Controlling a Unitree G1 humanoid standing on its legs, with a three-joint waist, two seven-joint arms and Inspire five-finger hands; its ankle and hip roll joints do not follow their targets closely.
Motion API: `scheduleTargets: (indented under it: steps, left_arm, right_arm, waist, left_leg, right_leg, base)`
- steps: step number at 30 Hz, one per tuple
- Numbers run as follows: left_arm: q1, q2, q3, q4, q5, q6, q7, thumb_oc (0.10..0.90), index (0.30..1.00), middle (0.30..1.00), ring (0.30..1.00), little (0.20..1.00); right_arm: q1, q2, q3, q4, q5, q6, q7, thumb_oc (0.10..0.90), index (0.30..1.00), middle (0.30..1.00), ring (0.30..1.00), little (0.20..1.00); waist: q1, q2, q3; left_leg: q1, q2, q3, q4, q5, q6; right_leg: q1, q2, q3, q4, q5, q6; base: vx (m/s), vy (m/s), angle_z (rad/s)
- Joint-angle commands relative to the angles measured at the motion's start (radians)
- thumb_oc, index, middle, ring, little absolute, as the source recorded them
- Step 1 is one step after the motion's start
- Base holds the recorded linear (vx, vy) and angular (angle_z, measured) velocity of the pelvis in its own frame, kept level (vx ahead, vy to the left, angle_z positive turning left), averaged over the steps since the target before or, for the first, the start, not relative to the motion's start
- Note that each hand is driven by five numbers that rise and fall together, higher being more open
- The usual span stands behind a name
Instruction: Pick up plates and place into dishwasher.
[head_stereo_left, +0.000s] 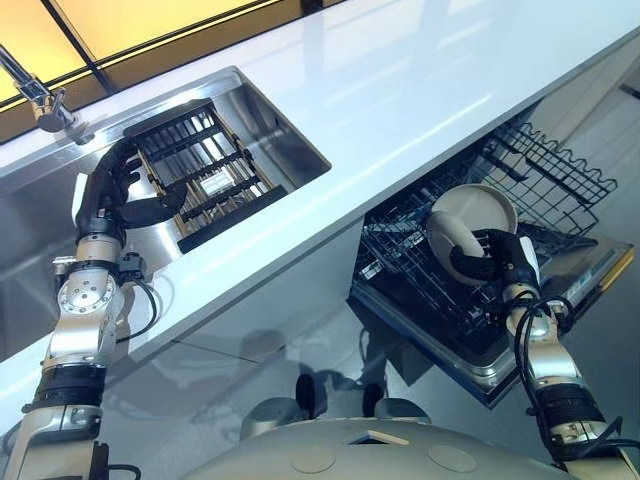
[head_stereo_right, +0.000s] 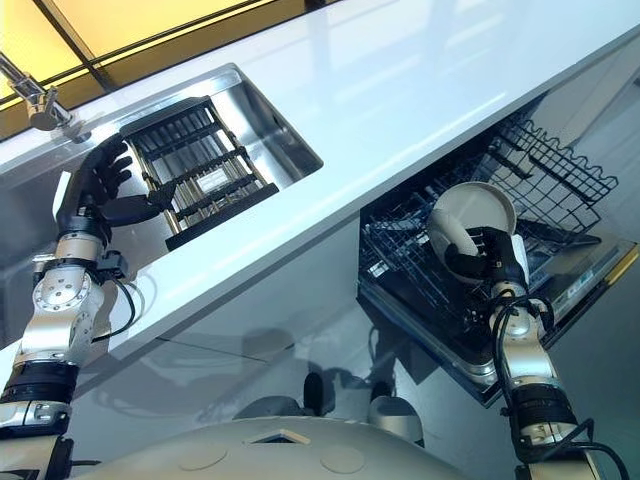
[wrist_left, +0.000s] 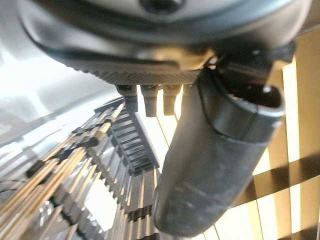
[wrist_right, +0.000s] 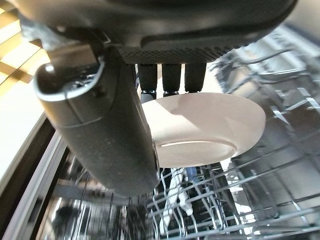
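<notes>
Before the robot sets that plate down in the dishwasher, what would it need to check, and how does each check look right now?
1. Plate held firmly: ok. The right hand has fingers behind it and thumb across its front.
2. Plate over the dishwasher rack: ok. It hangs above the wire basket.
3. Dishwasher door open and rack pulled out: ok.
4. Free slot below the plate: cannot tell. The right wrist view shows a pale item among the wires there.
5. Left hand out of the way: ok. It is open by the dish rack in the sink.
6. More plates waiting in the dish rack: cannot tell.
</notes>
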Motion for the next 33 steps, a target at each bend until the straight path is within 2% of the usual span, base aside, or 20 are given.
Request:
scheduleTargets:
  steps: [1,6,12,18,21,23,26,28,30,33]
  left_arm:
    - [-0.082,0.010,0.008,-0.076,0.024,-0.079,0.013,0.800,0.900,0.900,0.900,0.900]
    - [-0.089,-0.006,0.001,-0.078,0.032,-0.068,0.000,0.800,0.900,0.900,0.900,0.900]
    - [-0.087,-0.023,-0.003,-0.077,0.036,-0.064,-0.001,0.800,0.900,0.900,0.900,0.900]
    - [-0.076,-0.035,0.005,-0.088,0.045,-0.058,-0.007,0.800,0.900,0.900,0.900,0.900]
    - [-0.065,-0.040,0.015,-0.102,0.051,-0.054,-0.006,0.800,0.900,0.900,0.900,0.900]
    - [-0.052,-0.042,0.022,-0.114,0.052,-0.055,-0.005,0.800,0.900,0.900,0.900,0.900]
    - [-0.028,-0.049,0.041,-0.115,0.055,-0.073,-0.005,0.800,0.900,0.900,0.900,0.900]
    - [-0.015,-0.055,0.056,-0.106,0.053,-0.090,-0.003,0.800,0.900,0.900,0.900,0.900]
    - [-0.002,-0.053,0.071,-0.108,0.044,-0.094,0.000,0.800,0.900,0.900,0.900,0.900]
    - [0.016,-0.051,0.096,-0.122,0.024,-0.085,0.005,0.800,0.900,0.900,0.900,0.900]
  right_arm:
    - [-0.149,-0.070,-0.011,-0.073,-0.051,-0.139,-0.066,0.800,0.900,0.900,0.900,0.900]
    - [-0.160,-0.068,-0.023,-0.122,-0.069,-0.206,-0.104,0.800,0.900,0.900,0.900,0.900]
    - [-0.160,-0.061,-0.043,-0.164,-0.121,-0.253,-0.146,0.800,0.900,0.900,0.900,0.900]
    - [-0.136,-0.050,-0.060,-0.193,-0.067,-0.233,-0.095,0.800,0.900,0.900,0.900,0.900]
    - [-0.110,-0.031,-0.071,-0.225,0.016,-0.215,-0.034,0.800,0.900,0.900,0.900,0.900]
    - [-0.086,-0.008,-0.085,-0.264,0.137,-0.217,0.029,0.800,0.900,0.900,0.900,0.900]
    - [-0.041,0.043,-0.122,-0.297,0.304,-0.231,0.059,0.800,0.900,0.900,0.900,0.900]
    - [-0.008,0.079,-0.158,-0.294,0.425,-0.258,0.049,0.800,0.900,0.900,0.900,0.900]
    - [0.019,0.106,-0.193,-0.287,0.487,-0.280,0.031,0.800,0.900,0.900,0.900,0.900]
    - [0.050,0.135,-0.247,-0.265,0.513,-0.318,-0.033,0.800,0.900,0.900,0.900,0.900]
  waist:
    - [0.030,0.041,-0.063]
    - [0.030,0.040,-0.065]
    - [0.024,0.038,-0.068]
    - [0.015,0.035,-0.072]
    - [0.005,0.034,-0.071]
    - [-0.004,0.034,-0.067]
    - [-0.016,0.033,-0.065]
    - [-0.028,0.034,-0.064]
    - [-0.037,0.036,-0.064]
    - [-0.050,0.043,-0.064]
  left_leg:
    - [0.027,-0.005,0.022,0.004,-0.116,-0.021]
    - [0.028,-0.005,0.021,0.004,-0.116,-0.018]
    - [0.030,-0.006,0.026,0.005,-0.120,-0.016]
    - [0.032,-0.004,0.035,0.006,-0.123,-0.015]
    - [0.034,-0.001,0.041,0.006,-0.123,-0.014]
    - [0.036,0.001,0.046,0.007,-0.124,-0.014]
    - [0.034,0.002,0.054,0.008,-0.124,-0.012]
    - [0.034,0.002,0.062,0.006,-0.126,-0.011]
    - [0.033,0.004,0.070,0.006,-0.128,-0.010]
    - [0.031,0.004,0.080,0.005,-0.131,-0.006]
  right_leg:
    - [-0.063,0.028,-0.018,0.135,-0.134,0.033]
    - [-0.061,0.029,-0.015,0.132,-0.133,0.033]
    - [-0.060,0.032,-0.008,0.123,-0.130,0.034]
    - [-0.059,0.035,-0.001,0.116,-0.129,0.035]
    - [-0.062,0.036,0.002,0.121,-0.131,0.034]
    - [-0.066,0.036,0.005,0.129,-0.134,0.033]
    - [-0.072,0.037,0.011,0.138,-0.137,0.035]
    - [-0.079,0.038,0.016,0.145,-0.140,0.037]
    - [-0.085,0.037,0.019,0.150,-0.142,0.039]
    - [-0.096,0.036,0.027,0.158,-0.145,0.042]
  base:
    - [0.00,0.000,0.00]
    - [0.00,0.000,0.00]
    - [0.00,0.000,0.00]
    - [0.00,0.000,0.00]
    - [0.00,-0.005,-0.02]
    - [0.00,-0.008,-0.04]
    - [0.00,-0.006,-0.06]
    - [0.00,-0.001,-0.11]
    - [0.01,0.002,-0.07]
    - [0.01,-0.003,-0.09]
